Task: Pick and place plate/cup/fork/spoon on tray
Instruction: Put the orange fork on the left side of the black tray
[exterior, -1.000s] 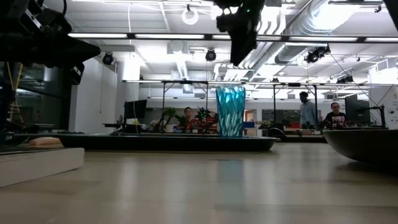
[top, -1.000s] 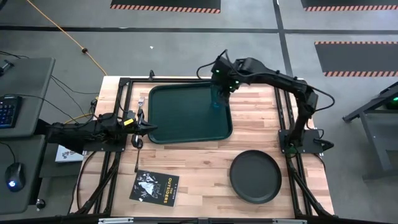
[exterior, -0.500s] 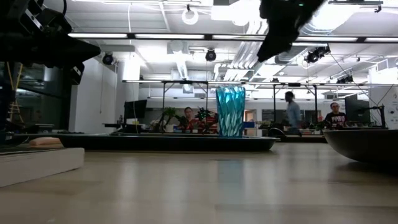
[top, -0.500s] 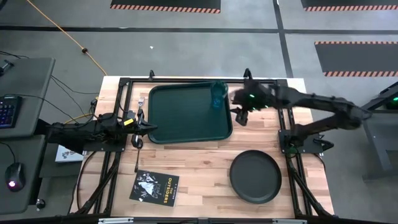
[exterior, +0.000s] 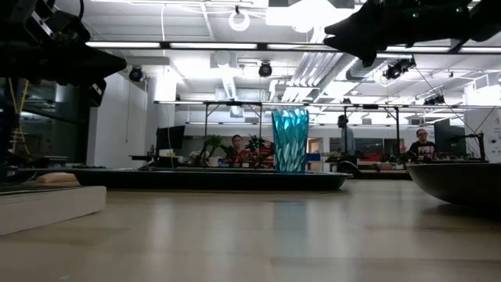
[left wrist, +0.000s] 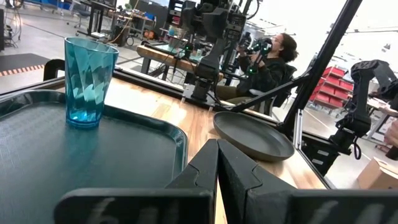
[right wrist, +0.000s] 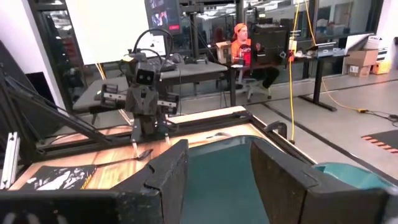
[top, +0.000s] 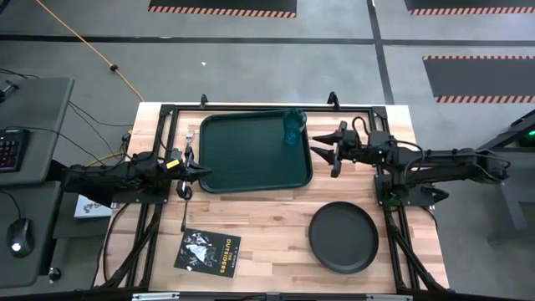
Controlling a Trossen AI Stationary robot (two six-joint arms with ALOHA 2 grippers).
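The only writing I can make out is "OUTSIDERS" in yellow on the black booklet lying near the table's front edge.

Counting up: one tray, one cup, one plate, one fork, one spoon, two arms.

The cup stands upright inside the tray at its far right corner, just ahead of the right gripper, whose fingers are partly open and hold nothing. A second ago that gripper was right over the cup; it has since drawn back to the right, clear of the tray's edge, leaving the cup where it stood.

The left gripper hasn't moved: it rests at the tray's left edge, fingers pressed together on nothing, with the spoon and fork lying just behind its tips. The plate sits on bare wood, well apart from both grippers.
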